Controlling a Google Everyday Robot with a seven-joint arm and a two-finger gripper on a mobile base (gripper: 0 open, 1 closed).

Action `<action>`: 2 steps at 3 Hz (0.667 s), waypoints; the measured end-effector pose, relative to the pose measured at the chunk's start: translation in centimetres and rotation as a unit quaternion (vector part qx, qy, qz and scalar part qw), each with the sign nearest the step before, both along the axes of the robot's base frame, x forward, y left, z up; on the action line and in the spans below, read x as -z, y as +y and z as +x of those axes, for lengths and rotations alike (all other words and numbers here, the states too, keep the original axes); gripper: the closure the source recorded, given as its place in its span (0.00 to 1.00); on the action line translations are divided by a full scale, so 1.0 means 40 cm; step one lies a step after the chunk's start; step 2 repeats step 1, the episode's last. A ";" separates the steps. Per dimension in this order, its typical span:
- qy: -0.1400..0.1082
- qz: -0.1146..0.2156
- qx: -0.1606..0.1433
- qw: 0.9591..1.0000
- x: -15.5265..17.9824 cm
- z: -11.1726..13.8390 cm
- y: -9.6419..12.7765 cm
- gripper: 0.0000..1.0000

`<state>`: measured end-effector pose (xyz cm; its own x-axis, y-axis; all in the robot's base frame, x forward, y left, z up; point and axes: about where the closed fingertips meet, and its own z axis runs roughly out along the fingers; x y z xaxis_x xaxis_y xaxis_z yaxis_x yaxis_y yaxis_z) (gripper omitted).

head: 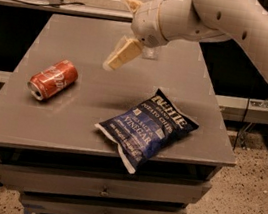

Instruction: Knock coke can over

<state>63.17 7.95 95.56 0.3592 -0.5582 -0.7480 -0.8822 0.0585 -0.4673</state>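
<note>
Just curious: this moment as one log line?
can: on its side, table left | gripper: above table, clear of can | bag: flat, front right

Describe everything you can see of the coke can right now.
The coke can is a small red aluminium can with white script, lying on its side on the left of the grey table, one silver end facing front-left. Nothing touches it but the tabletop; the claw hangs raised to its right, clear of it.

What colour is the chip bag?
Chip bag: dark blue, white lettering, camera view; end effector hovers beyond it.
</note>
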 end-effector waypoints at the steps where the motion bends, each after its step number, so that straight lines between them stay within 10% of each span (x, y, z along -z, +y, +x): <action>1: -0.002 0.019 0.015 1.000 -0.023 0.011 -0.012 0.00; 2: -0.002 0.019 0.015 1.000 -0.023 0.011 -0.012 0.00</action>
